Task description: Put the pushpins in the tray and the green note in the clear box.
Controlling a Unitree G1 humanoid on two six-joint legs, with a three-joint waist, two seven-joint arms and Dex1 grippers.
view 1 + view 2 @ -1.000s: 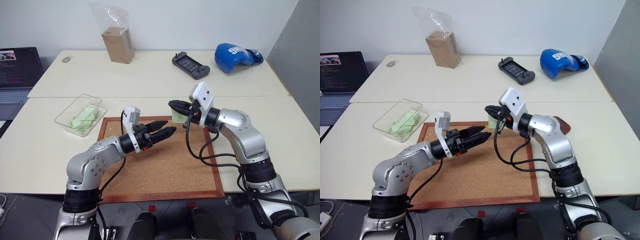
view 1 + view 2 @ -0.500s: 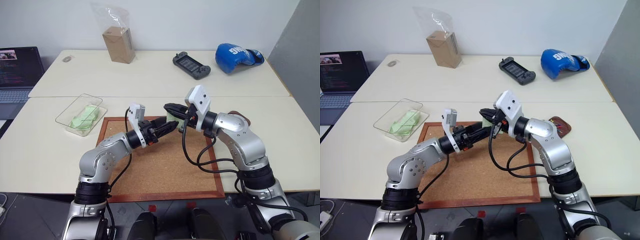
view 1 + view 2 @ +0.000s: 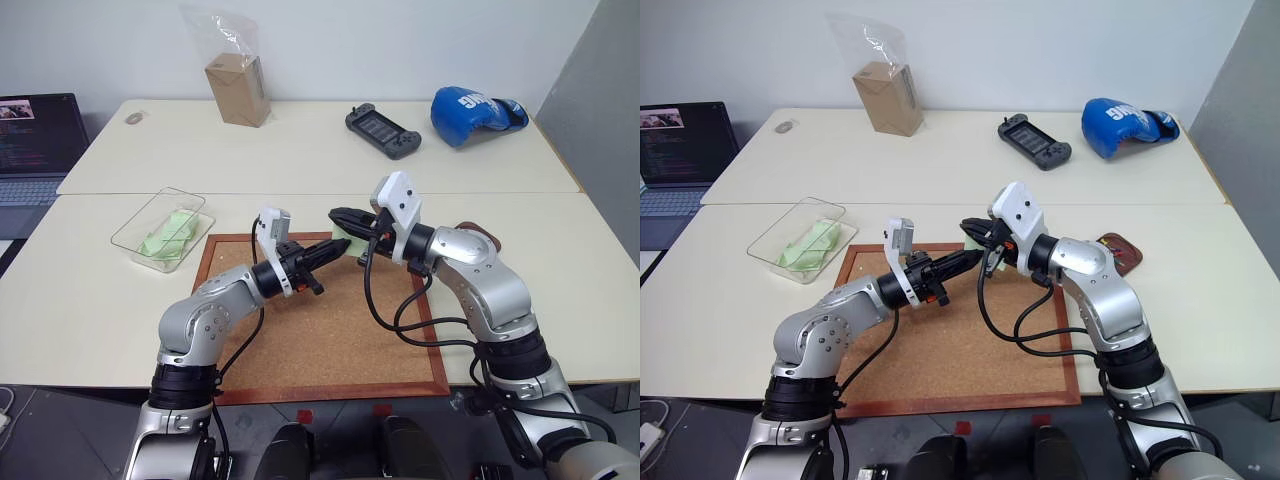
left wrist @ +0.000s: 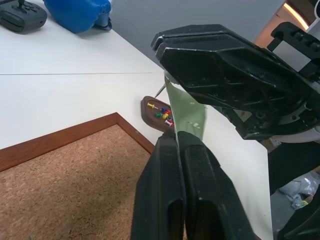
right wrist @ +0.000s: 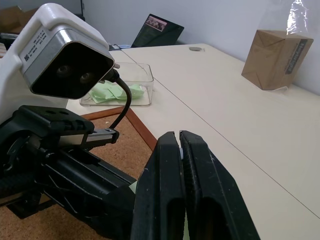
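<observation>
Over on your far left, a laptop [image 3: 35, 135] sits at the edge of the tabletop [image 3: 300, 150]. Next comes the clear box [image 3: 163, 229], resting on the tabletop just left of the corkboard [image 3: 320, 320], with a heap of pale green papers [image 3: 168, 236] inside it. Behind that, a brown carton [image 3: 236, 88] stands in a clear bag.

Now to the middle, above the corkboard's far edge: your left gripper [image 3: 330, 251] has its fingers pressed together on the lower edge of the green note [image 4: 184, 107]. The note hangs in the air between the two grippers, and your right gripper [image 3: 342, 214] is clamped shut on its upper edge, so both have hold of the same slip.

Moving right, the tray [image 4: 157, 110] lies on the tabletop just past the corkboard's right corner, and the pushpins [image 4: 161, 113] are clustered in it, mixed colours. At the back right you see a dark game controller [image 3: 381, 130] and a blue boxing glove [image 3: 470, 110].
</observation>
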